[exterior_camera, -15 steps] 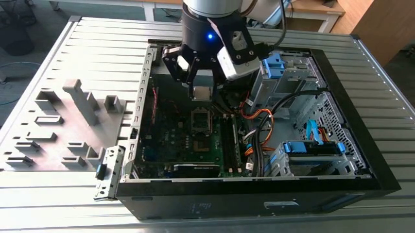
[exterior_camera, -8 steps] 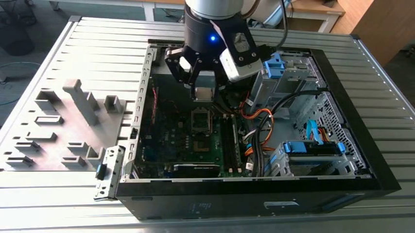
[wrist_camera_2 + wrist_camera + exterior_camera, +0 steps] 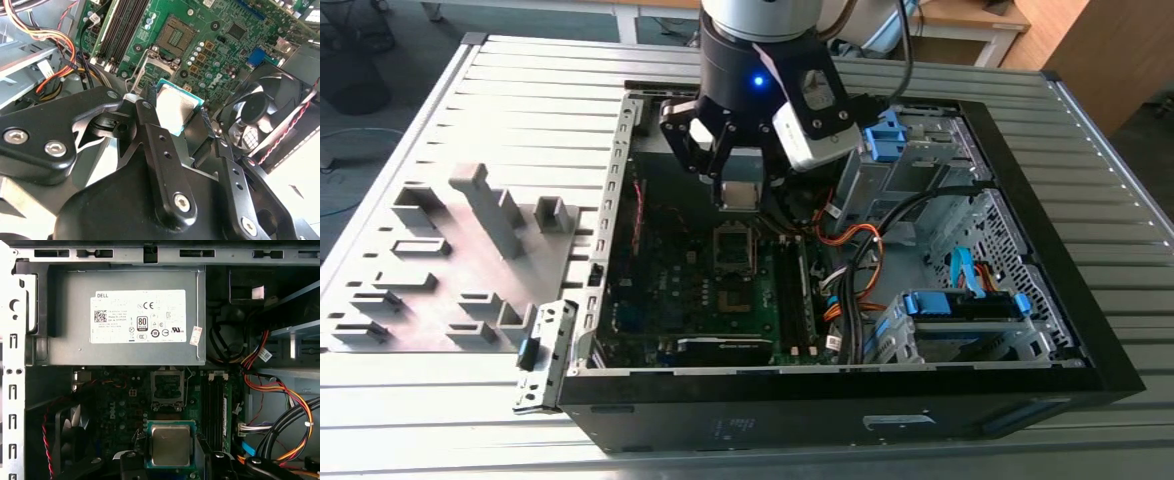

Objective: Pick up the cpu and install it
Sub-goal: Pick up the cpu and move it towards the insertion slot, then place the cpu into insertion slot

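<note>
**CPU's up in the air over the board, here's what worries me**

The gripper (image 3: pixel 736 182) is pinching the cpu (image 3: pixel 738 197) by its edges. It hangs inside the open case (image 3: pixel 787 420), above the motherboard (image 3: pixel 707 290) and toward the board's edge nearest the power supply (image 3: pixel 125 315). In the first wrist view the chip looks just short of the open socket (image 3: pixel 166 387), not seated in it. My guess at the risk is a tilt or offset on the way down, which could land it on the frame or bend pins. That thin edge grip could slip too.
</note>
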Tool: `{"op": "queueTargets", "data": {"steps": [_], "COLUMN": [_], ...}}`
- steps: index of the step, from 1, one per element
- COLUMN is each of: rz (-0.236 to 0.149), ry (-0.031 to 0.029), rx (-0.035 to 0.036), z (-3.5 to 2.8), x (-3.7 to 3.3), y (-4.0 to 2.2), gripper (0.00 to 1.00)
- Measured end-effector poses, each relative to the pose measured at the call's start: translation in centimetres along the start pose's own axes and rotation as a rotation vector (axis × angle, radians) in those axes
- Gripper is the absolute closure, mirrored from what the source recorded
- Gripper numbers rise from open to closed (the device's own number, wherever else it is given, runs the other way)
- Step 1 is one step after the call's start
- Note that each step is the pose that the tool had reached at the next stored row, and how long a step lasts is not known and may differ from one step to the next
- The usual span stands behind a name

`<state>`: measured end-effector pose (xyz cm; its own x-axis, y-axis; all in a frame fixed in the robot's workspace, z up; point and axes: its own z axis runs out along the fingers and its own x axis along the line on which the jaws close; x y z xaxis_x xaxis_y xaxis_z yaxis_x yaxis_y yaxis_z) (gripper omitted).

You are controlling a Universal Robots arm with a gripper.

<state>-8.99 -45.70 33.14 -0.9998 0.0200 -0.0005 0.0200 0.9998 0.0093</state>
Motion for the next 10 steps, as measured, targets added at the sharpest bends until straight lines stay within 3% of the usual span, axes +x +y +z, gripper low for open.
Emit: {"op": "queueTargets", "data": {"steps": [10], "rz": [0.000], "ry": [-0.0001], "rx": [-0.0001], "z": [0.13], "x": [0.00], "y": [-0.16], "gripper": [0.53]}}
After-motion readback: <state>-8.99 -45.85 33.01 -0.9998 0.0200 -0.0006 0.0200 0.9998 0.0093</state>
